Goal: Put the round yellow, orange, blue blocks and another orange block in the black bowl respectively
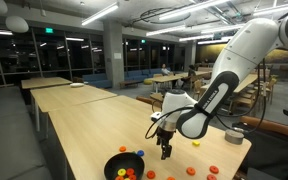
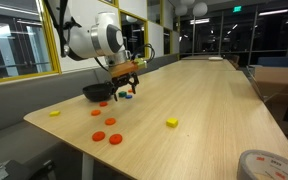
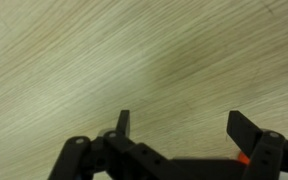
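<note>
Jaws of the tool are seen apart and empty over the worktop, the black bowl lying near at eight o'clock in an exterior view, an orange disc at four o'clock.

The arm is formed of smooth, rounded white shells, which are separated by dark grey and black bands at the joints, as is seen in both exterior views. The claw is built of black metal, with two flat dark fingers carried on hinged linkages, and an orange disc on the table is seen past one finger base.
</note>
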You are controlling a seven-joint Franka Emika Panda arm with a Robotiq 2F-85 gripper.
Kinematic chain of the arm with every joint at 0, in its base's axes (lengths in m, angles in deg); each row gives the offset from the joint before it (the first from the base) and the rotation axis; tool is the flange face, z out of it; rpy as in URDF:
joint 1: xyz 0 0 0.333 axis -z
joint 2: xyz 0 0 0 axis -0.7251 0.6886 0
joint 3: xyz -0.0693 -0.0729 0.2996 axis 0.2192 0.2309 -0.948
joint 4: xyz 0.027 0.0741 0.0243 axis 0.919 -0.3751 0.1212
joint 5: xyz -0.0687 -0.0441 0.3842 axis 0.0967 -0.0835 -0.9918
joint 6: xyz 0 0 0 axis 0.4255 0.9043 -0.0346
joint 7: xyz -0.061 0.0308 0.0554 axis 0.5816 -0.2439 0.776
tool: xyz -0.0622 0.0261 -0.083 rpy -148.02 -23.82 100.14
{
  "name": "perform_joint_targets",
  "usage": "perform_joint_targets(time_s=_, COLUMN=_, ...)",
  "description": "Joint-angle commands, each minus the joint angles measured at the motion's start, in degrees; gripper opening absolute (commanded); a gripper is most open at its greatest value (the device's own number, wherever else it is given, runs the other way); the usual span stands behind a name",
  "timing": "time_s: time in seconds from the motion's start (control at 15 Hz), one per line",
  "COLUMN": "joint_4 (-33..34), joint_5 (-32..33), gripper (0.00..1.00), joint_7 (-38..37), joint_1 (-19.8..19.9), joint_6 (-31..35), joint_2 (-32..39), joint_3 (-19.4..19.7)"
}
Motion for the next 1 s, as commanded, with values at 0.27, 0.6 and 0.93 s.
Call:
perform_joint_targets(time_s=0.27, joint_4=10.40, joint_5=-3.91, gripper=1.00, joint_7=8.80, joint_1=0.66, joint_6=-7.90, joint_2=4.66, joint_3=-2.55)
perform_joint_targets(time_s=0.6, joint_4=17.76, joint_5=-2.81, gripper=1.00, joint_7=11.80, joint_1=-0.32, joint_6=-14.05, joint_2=8.99, joint_3=-2.32)
perform_joint_targets(time_s=0.93, joint_4=22.98, joint_5=-1.93, gripper=1.00, joint_7=12.80, joint_1=-1.46, joint_6=-17.13, joint_2=13.03, joint_3=-1.76)
